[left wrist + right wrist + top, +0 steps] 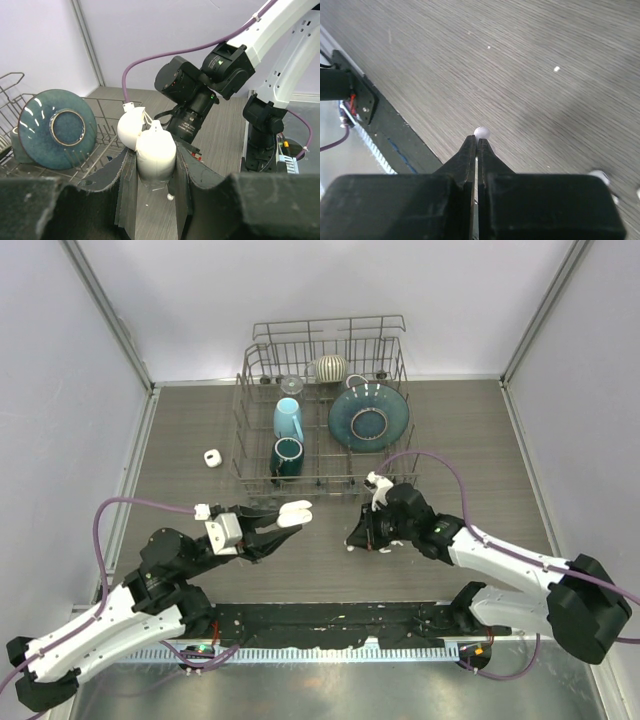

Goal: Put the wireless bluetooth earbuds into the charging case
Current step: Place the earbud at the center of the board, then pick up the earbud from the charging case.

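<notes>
My left gripper point(284, 524) point(156, 167) is shut on the white charging case point(296, 512) point(156, 150) and holds it above the table. The case's lid point(131, 131) stands open toward the dish rack. My right gripper point(352, 542) point(476, 141) is shut, pinching a tiny white earbud point(481, 132) at its very tips, just over the wood surface. In the left wrist view that earbud point(170, 196) shows as a small white ball below the case, between my left fingers. The right gripper is a short way right of the case.
A wire dish rack point(240, 420) stands at the back with a light blue mug point(288, 418), a dark green mug point(287, 455) and a teal plate point(368, 417) point(54, 127). A small white object point(212, 458) lies left of the rack. Blurred white bits point(597, 175) lie near the right gripper.
</notes>
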Controlling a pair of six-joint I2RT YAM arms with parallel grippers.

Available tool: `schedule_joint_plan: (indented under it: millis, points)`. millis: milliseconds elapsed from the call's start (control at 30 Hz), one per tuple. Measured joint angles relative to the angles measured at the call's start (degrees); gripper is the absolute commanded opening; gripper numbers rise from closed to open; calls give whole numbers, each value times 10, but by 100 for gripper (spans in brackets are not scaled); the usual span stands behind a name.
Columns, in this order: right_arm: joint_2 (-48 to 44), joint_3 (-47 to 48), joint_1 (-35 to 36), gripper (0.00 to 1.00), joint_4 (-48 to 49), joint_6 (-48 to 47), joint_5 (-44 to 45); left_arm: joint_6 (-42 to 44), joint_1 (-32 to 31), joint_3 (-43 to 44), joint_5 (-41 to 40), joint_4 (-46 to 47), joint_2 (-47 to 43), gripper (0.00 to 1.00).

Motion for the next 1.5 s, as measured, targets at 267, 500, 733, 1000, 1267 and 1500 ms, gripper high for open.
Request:
schedule_joint_plan:
  millis: [267,500,733,1000,1267,1500]
  points:
    - [33,-1,0,21,17,14,-31,-3,0,0,1,1,-2,0]
    - [50,-1,0,25,-5,9,-22,-5,0,0,3,7,12,0]
    - [39,3,0,29,-33,-5,-12,-6,0,0,5,13,30,0]
    - [-121,73,0,27,-61,-45,-27,-6,0,0,5,14,42,0]
    - [-179,185,3,25,-58,-77,-121,-4,0,0,22,15,74,0]
    - [-162,229,30,21,-61,-99,-157,-4,0,0,39,23,89,0]
